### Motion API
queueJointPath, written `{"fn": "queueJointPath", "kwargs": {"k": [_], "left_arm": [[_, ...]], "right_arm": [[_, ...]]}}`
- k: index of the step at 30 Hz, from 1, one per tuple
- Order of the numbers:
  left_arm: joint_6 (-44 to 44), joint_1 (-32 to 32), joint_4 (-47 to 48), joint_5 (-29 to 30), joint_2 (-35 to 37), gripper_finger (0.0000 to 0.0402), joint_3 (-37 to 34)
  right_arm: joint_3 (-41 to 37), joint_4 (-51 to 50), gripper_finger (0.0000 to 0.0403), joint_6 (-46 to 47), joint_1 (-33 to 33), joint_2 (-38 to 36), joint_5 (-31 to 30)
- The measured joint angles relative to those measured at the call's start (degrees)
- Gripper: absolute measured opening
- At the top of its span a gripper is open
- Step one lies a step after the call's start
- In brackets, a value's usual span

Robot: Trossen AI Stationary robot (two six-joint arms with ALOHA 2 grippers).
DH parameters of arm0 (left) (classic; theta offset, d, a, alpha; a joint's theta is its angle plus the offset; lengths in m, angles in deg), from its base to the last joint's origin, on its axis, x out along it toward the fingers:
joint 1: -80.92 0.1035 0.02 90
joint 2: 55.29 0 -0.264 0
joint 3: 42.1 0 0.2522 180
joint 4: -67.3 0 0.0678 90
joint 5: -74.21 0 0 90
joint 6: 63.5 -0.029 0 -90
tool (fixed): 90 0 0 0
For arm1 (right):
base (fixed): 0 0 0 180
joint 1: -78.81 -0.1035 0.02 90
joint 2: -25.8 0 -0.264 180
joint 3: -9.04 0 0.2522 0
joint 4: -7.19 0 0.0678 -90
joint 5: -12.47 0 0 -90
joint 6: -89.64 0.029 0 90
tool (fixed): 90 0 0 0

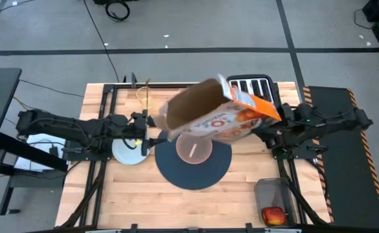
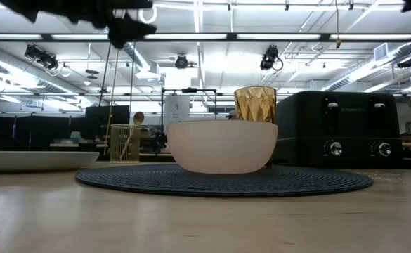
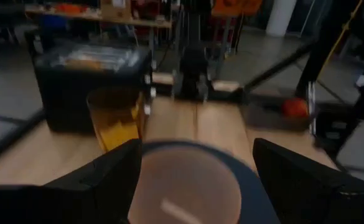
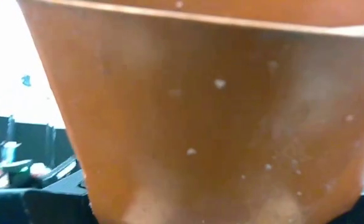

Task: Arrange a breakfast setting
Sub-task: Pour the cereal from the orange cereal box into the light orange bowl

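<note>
Gripping the cereal box (image 1: 218,110), the right gripper (image 1: 270,133) tips it, open end up and to the left, over the pink bowl (image 1: 194,148) on the mat (image 1: 208,173). Left gripper (image 1: 147,133), fingers apart, hovers beside bowl w/ plate (image 1: 126,154) below.

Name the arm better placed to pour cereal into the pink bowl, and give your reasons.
Right, probably. The right pincer holds the cereal box tipped over the pink bowl, open end toward the left arm. The left pincer is open beside the bowl, above the pale-blue plate.
</note>
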Motion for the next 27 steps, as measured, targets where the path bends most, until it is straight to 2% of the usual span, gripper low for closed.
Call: {"fn": "queueJointPath", "kwargs": {"k": [7,18,22,27], "left_arm": [[2.6,-0.5,-6.1,0.0,0.0,0.0311,-7.1],[2.0,-2.0,-7.1,-0.1,0.0,0.0311,-7.5],[2.1,-1.9,-8.0,0.3,0.0,0.0311,-7.5],[3.9,-2.4,-10.2,0.4,0.0,0.0311,-7.4]], "right_arm": [[-1.8,-20.1,0.0302,2.3,-1.8,-14.9,0.4],[-0.3,-46.4,0.03,4.7,-1.8,-34.7,0.4],[2.1,-55.2,0.03,4.8,-1.8,-34.6,0.8],[4.1,-55.7,0.03,2.6,-1.8,-35.1,-1.3]]}}
